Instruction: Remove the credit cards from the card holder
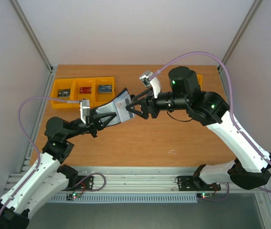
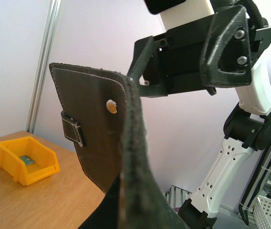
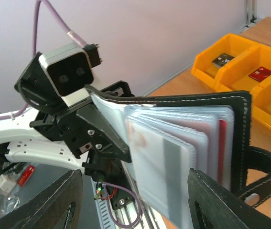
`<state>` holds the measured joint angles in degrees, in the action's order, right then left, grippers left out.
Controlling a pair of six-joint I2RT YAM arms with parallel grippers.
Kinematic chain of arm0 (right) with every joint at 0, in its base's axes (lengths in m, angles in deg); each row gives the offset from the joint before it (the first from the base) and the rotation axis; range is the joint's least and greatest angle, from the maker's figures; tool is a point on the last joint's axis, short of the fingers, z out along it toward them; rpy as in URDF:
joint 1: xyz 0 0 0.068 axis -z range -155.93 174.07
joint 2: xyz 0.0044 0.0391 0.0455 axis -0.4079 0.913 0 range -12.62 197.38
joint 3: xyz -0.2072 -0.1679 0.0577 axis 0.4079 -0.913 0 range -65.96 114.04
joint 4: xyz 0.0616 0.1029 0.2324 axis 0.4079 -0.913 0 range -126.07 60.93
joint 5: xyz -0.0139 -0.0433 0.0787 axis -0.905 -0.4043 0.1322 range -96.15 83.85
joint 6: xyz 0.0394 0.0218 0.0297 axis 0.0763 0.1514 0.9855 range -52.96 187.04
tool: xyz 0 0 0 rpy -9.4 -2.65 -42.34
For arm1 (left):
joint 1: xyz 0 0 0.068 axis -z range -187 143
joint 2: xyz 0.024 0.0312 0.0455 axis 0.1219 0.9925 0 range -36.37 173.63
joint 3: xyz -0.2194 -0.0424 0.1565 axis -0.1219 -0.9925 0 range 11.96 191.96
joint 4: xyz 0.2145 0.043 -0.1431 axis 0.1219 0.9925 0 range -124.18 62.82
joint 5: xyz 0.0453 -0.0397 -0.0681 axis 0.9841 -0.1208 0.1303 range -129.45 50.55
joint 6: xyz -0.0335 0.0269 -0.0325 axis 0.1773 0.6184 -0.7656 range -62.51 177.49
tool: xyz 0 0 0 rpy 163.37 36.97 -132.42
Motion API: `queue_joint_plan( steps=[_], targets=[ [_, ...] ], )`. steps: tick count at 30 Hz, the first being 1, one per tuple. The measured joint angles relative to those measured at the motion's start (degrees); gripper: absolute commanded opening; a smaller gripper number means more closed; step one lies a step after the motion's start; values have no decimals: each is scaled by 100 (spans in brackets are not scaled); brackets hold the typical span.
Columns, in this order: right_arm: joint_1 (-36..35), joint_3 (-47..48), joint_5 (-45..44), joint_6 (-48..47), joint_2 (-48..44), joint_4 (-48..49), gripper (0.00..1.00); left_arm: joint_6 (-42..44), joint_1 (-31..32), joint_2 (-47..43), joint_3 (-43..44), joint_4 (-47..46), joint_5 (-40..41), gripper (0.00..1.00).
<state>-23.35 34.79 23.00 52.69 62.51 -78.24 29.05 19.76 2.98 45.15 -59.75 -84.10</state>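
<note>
My right tool (image 3: 133, 181) has its fingers apart, one at each side of the open card holder (image 3: 240, 124), whose stitched black edge runs at 3 o'clock. My left tool (image 1: 110, 115) is clamped on the holder at 9 o'clock, in the air over the wooden table (image 1: 140, 143). The whitish credit card (image 3: 147, 157) faces me, with the red credit card (image 3: 222, 136) behind it. Seen from above, yellow bins (image 1: 82, 90) stand at 10 o'clock of the holder.

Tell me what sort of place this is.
Probably a robotics lab test cell, not a home or shop: a wooden table boxed in by plain white panels on metal framing, two robot arms mounted on an aluminium rail, and yellow parts bins.
</note>
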Motion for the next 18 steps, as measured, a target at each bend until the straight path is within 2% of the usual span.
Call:
queue_joint_plan(
  steps=[18],
  targets=[
    [205, -201, 404, 400, 210, 118, 54, 2, 33, 0, 0, 0, -7, 0]
  ],
)
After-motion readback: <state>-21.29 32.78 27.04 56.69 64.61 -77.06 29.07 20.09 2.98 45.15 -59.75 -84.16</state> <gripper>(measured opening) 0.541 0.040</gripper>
